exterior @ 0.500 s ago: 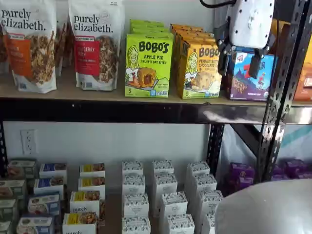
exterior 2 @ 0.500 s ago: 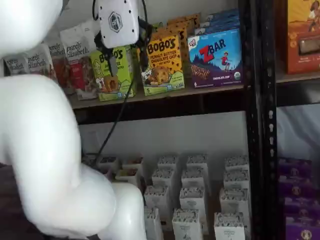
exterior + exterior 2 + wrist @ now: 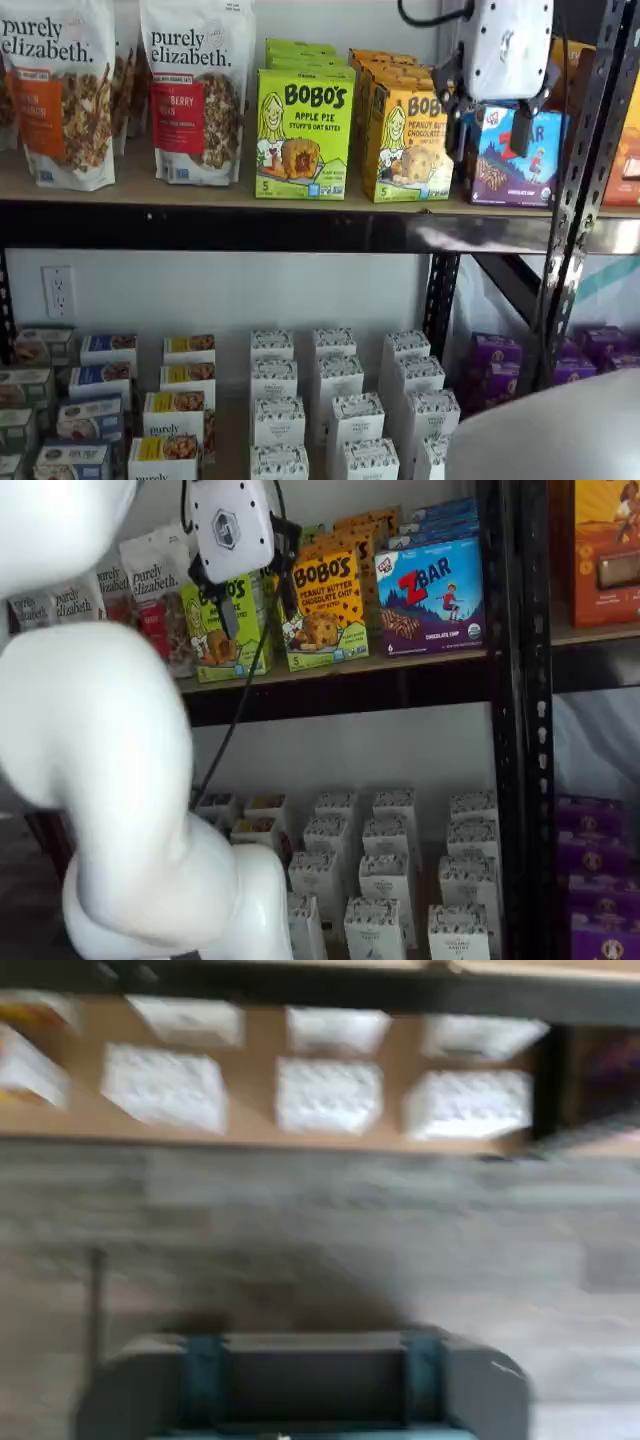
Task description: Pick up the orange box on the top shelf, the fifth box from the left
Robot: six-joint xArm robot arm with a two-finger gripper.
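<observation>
The orange box (image 3: 403,140) stands upright at the front of a row on the top shelf (image 3: 200,190), and it shows in both shelf views (image 3: 326,602). My gripper (image 3: 488,132) hangs in front of the shelf, apart from the boxes. Its white body is at the view's top edge and its two black fingers (image 3: 520,130) point down with a plain gap between them, empty. In one shelf view it overlaps the orange box's right edge; in the other my gripper (image 3: 254,598) overlaps its left edge. The blurred wrist view does not show the orange box.
A green Bobo's box (image 3: 303,135) stands left of the orange box and a blue ZBar box (image 3: 515,160) right of it. Granola bags (image 3: 195,90) stand further left. A black upright (image 3: 580,200) is close on the right. My white arm (image 3: 100,780) fills the foreground.
My gripper has barely moved in front of the top shelf. The arm's elbow has swung in the foreground. No box has moved.
</observation>
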